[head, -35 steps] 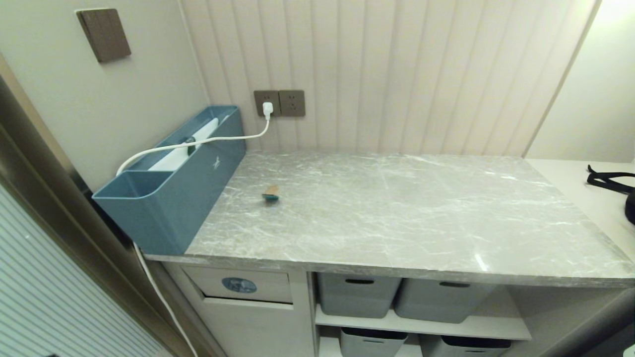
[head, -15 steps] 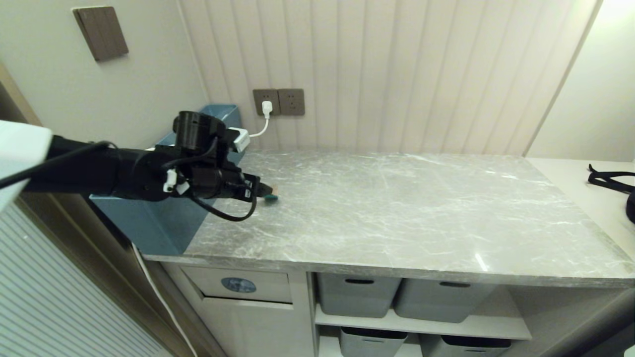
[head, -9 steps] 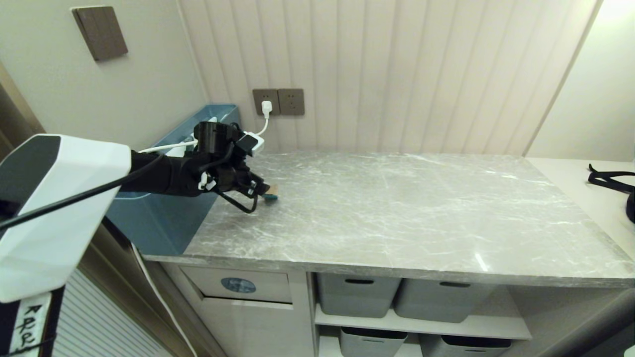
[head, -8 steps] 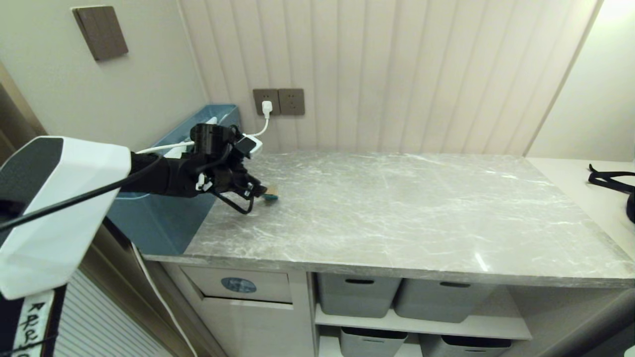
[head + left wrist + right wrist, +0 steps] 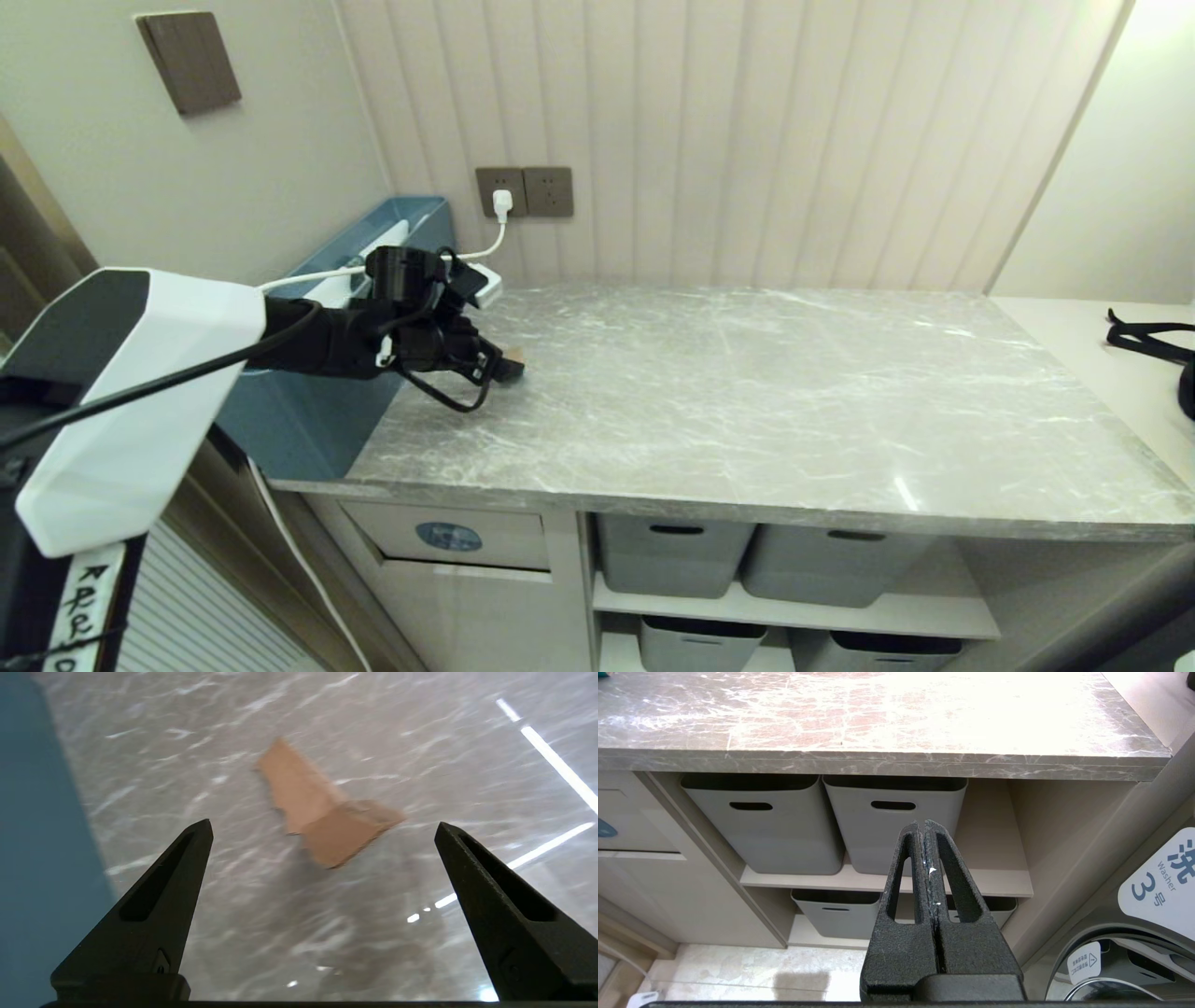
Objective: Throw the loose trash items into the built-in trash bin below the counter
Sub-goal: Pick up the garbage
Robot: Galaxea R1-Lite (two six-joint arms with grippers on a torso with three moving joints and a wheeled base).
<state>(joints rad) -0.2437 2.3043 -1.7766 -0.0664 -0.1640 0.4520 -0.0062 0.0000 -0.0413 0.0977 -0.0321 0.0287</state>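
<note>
Reaching over the counter with the left gripper, jaws spread wide and holding nothing. Sitting just ahead between the two tips: a small brown cardboard scrap, long side slanting across the gap. Crowding close on one side: the blue box. Waiting below, flap closed: the trash bin. Resting low and away by the grey tubs: the right gripper, pinched tight and empty.

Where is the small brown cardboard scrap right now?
The small brown cardboard scrap lies on the grey marble counter, toward its left side beside the long blue-teal box, just ahead of the open left gripper.
</note>
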